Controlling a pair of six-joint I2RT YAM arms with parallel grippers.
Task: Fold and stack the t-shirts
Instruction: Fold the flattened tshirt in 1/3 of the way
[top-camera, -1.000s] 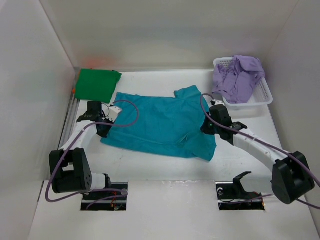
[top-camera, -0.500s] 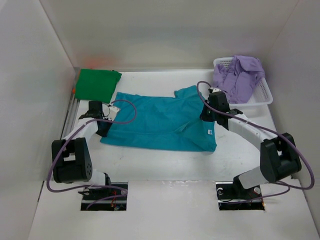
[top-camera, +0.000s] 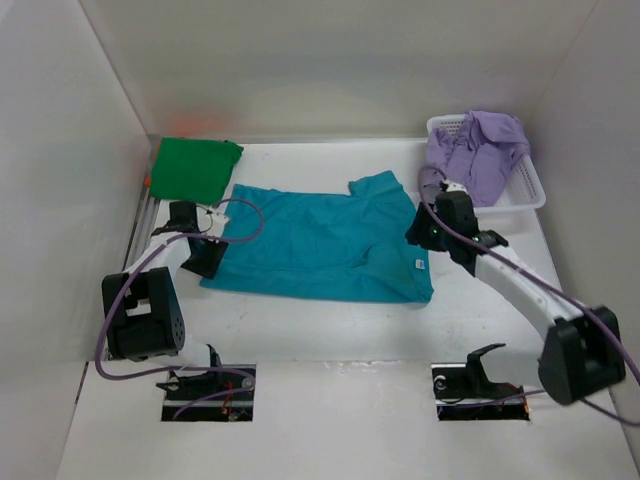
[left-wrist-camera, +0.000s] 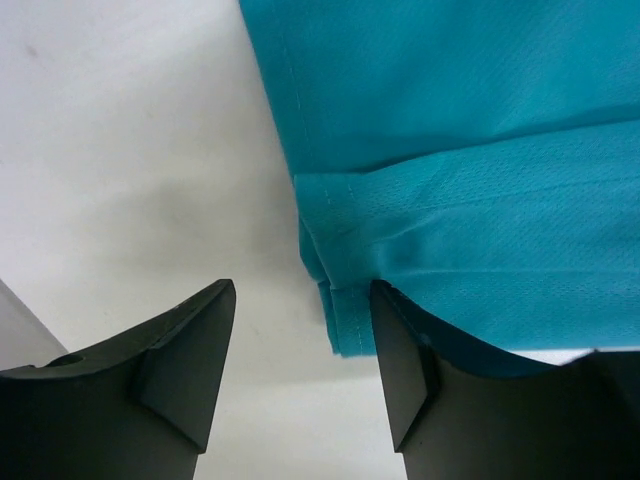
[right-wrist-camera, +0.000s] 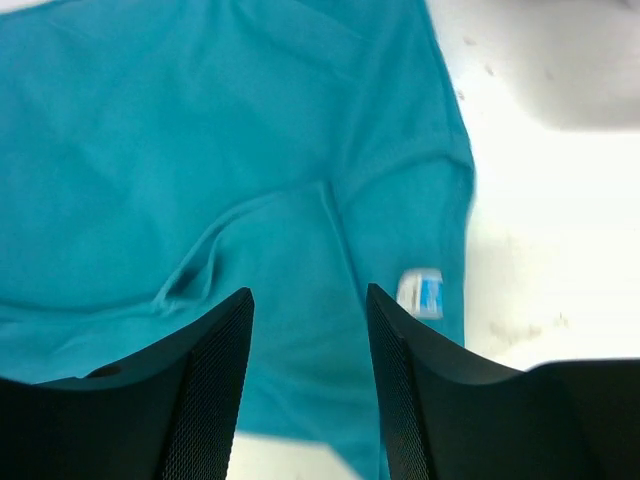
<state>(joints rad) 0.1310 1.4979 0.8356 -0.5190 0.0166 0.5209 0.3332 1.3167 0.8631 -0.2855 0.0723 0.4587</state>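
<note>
Top external view, item list:

1. Teal soft cloth short-sleeved t-shirt (top-camera: 320, 245): lies mid-table, near side folded over, collar end to the right. Small white label (top-camera: 420, 263) shows at its near-right corner.
2. Dark green cloth t-shirt (top-camera: 193, 168): folded, far-left corner of white table (top-camera: 330, 330), apart from no. 1.
3. Lavender purple cloth t-shirt (top-camera: 478, 150): crumpled in white plastic lattice basket (top-camera: 530, 190), far right.
4. Left gripper (top-camera: 205, 252): at left edge of no. 1. L wrist view (left-wrist-camera: 300, 290): jaws apart, doubled hem corner below the gap, not pinched.
5. Right gripper (top-camera: 425, 232): over right side of no. 1. R wrist view (right-wrist-camera: 308, 295): jaws apart, gripping nothing; label just right of fingers.
</note>
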